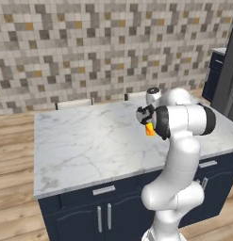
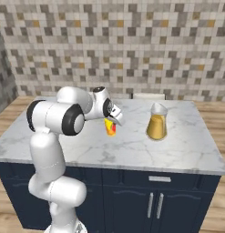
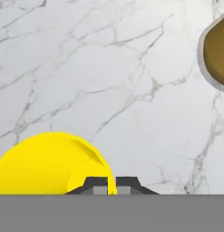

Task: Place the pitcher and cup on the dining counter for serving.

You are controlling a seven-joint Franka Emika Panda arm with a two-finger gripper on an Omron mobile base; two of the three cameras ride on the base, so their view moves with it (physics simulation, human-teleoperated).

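Yellow and orange-red, the cup (image 2: 110, 127) is seen clamped in the pincer (image 2: 113, 122) over the white marble worktop (image 2: 186, 150) of the dining island. From the hand view the two dark fingertips (image 3: 96, 186) are closed on the rim of the cup, one on each side of its wall, and the open yellow mouth is seen from above. Whether the cup bottom touches the marble or hangs just above it cannot be told. In the left base view a small part of the cup (image 1: 150, 130) is seen beside the white arm, which hides the rest.

The pitcher (image 2: 156, 122) is placed upright on the same worktop, near the cup but apart from it, on the arm's right side. Its lower body is amber and its upper part is clear glass. In the hand view its rim (image 3: 216, 50) is cut by the picture edge.

Navy doors with silver handles (image 2: 155, 205) are seen below the marble.
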